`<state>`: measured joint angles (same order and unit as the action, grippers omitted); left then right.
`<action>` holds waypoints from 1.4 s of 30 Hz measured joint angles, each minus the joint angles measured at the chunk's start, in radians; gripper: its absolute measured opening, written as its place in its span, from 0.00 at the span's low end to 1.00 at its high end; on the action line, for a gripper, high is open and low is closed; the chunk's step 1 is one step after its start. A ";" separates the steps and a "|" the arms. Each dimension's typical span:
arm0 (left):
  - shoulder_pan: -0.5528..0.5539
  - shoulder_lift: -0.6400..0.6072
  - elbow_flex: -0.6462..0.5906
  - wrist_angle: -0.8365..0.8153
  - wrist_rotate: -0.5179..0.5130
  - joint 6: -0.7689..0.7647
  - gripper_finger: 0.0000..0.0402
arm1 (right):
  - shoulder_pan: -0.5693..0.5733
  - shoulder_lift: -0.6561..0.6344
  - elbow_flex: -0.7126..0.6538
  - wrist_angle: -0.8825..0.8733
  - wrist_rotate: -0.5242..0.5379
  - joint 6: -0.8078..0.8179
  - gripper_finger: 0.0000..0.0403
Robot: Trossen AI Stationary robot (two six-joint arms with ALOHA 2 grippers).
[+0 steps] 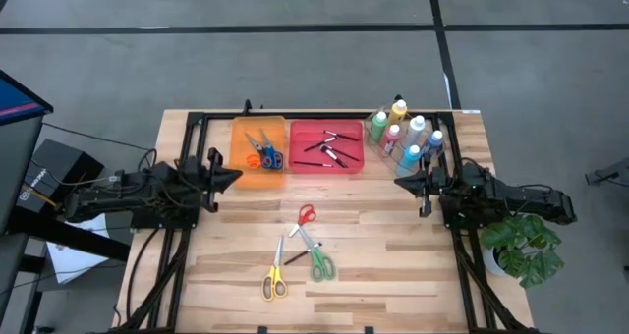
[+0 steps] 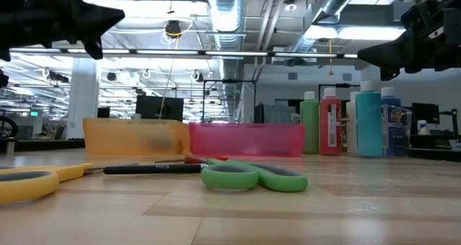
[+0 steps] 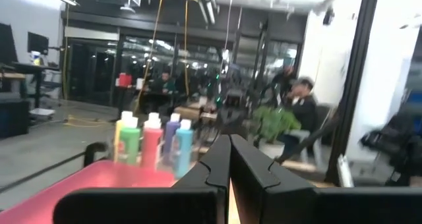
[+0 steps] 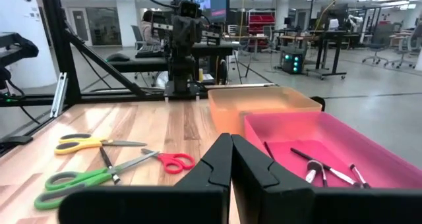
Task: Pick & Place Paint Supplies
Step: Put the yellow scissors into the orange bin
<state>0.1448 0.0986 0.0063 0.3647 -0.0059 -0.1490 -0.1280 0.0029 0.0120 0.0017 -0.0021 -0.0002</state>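
Three scissors lie flat on the table's near middle: red-handled (image 1: 306,214), yellow-handled (image 1: 273,281) and green-handled (image 1: 319,263), with a thin dark brush (image 2: 151,169) among them. More scissors (image 1: 263,153) lie in the orange bin (image 1: 239,167). Dark-handled brushes (image 1: 332,147) lie in the pink bin (image 1: 300,165). Several paint bottles (image 1: 405,136) stand upright at the far right. My left gripper (image 1: 233,176) hovers shut beside the orange bin's left near corner. My right gripper (image 1: 401,182) hovers shut just near of the bottles. Both are above the table (image 2: 94,18) (image 2: 374,54).
A black frame rail (image 1: 197,118) runs around the table's far and side edges. A potted plant (image 1: 523,246) stands at the right near edge by the right arm. Bare wood (image 1: 373,265) lies between the arms, right of the loose scissors.
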 joint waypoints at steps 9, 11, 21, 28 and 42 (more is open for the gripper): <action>-0.003 0.134 0.132 -0.080 0.048 -0.210 0.00 | 0.000 0.000 0.000 -0.001 0.001 0.000 0.00; -0.015 0.223 0.207 -0.140 0.063 -0.243 0.00 | 0.000 0.000 0.000 -0.001 0.001 0.000 0.00; -0.150 0.755 0.702 -0.711 -0.014 -0.282 0.00 | 0.000 0.000 0.000 -0.001 0.002 0.000 0.00; -0.218 0.991 0.803 -0.817 -0.031 -0.160 0.07 | 0.000 0.000 0.000 -0.001 0.002 0.000 0.00; -0.160 1.225 0.822 -0.706 -0.225 -0.119 0.55 | 0.000 0.003 0.000 0.000 0.003 0.000 0.00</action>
<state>-0.0154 1.3232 0.8287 -0.3408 -0.2314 -0.2682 -0.1276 0.0057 0.0120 0.0013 0.0005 0.0002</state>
